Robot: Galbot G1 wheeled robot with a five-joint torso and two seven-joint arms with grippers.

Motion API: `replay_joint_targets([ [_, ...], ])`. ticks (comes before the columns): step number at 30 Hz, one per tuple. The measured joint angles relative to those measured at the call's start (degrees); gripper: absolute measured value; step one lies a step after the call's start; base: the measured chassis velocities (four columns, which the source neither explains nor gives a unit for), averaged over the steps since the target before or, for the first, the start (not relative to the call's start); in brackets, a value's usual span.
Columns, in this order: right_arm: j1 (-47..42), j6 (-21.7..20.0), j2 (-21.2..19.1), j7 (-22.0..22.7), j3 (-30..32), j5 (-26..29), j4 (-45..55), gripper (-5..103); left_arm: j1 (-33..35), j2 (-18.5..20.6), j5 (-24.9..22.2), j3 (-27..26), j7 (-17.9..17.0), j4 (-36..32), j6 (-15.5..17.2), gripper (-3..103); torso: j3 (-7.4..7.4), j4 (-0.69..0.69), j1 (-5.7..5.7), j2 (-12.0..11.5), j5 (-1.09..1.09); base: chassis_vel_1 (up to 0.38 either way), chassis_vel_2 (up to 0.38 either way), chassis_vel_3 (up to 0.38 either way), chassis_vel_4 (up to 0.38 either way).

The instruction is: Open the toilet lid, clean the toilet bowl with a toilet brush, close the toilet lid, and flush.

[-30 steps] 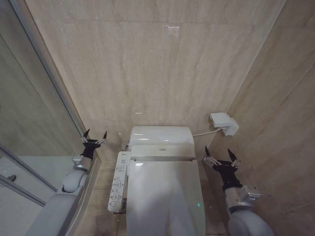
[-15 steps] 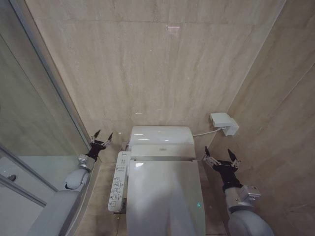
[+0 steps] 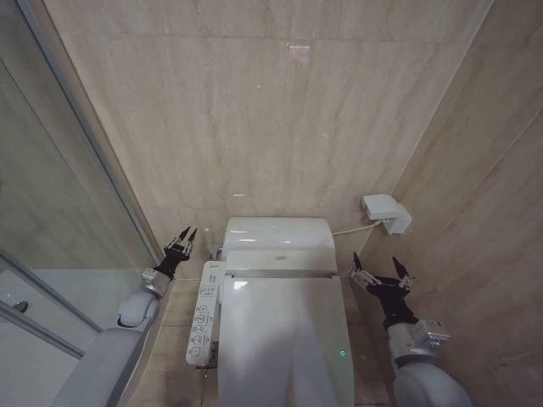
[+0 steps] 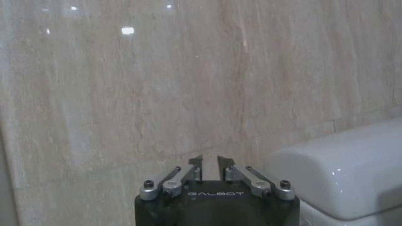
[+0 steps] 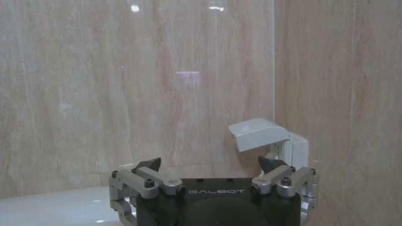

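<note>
1. The toilet lid is closed and lies flat on the toilet. Its long axis runs from the wall toward the robot, and the hinge end is at the tank.
2. The left gripper hangs beside the left rear corner of the toilet, near the tiled wall. Its fingers are partly closed, with a moderate gap, and they hold nothing.
3. The right gripper is at the right side of the toilet, with its fingers spread wide and empty.
4. The head view shows a control panel with small buttons along the left edge of the toilet; its writing is too small to read.
5. The left wrist view shows the tank beside the gripper.
6. The right wrist view shows a white wall box past the gripper.
7. Both wrist views show the word "GALBOT" on the gripper body.
</note>
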Motion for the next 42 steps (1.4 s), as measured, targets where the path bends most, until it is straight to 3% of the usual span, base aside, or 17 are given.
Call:
replay_joint_targets([
  [2, 0.0, 0.0, 0.0, 0.0, 0.0, 0.0, 0.0, 100, 0.1, 0.0, 0.0, 0.0, 0.0, 0.0, -0.1, 39, 0.0, 0.0, 0.0, 0.0, 0.0, 0.0, 0.0, 0.0, 0.0],
  [3, 0.0, 0.0, 0.0, 0.0, 0.0, 0.0, 0.0, 100, 0.1, 0.0, 0.0, -0.1, 0.0, 0.0, -0.1, 7, 0.0, -0.01, 0.0, 0.0, 0.0, 0.0, 0.0, 0.0, 0.0],
  [9, 0.0, 0.0, 0.0, 0.0, 0.0, 0.0, 0.0, 100, 0.2, -0.1, 0.1, -0.2, -0.3, 0.0, -0.2, 7, 0.0, 0.0, 0.0, 0.0, 0.0, -0.009, 0.005, 0.018, -0.003],
  [10, 0.0, 0.0, 0.0, 0.0, 0.0, 0.0, 0.0, 100, 0.2, -0.1, 0.1, -0.2, -0.4, 0.0, -0.2, 0, 0.0, 0.0, 0.0, 0.0, 0.0, 0.0, 0.0, 0.0, 0.0],
  [29, 0.0, 0.0, 0.0, 0.0, 0.0, 0.0, 0.0, 100, 0.3, 0.5, 0.1, 0.4, 0.0, -0.3, -0.5, 0, 0.0, -0.01, 0.0, 0.0, 0.0, 0.0, 0.0, 0.0, 0.0],
  [42, 0.0, 0.0, 0.0, 0.0, 0.0, 0.0, 0.0, 100, 0.9, 1.5, 2.8, 2.9, 2.5, 1.0, -2.4, 0, 0.0, -0.01, 0.0, 0.0, 0.0, 0.0, 0.0, 0.0, 0.0],
])
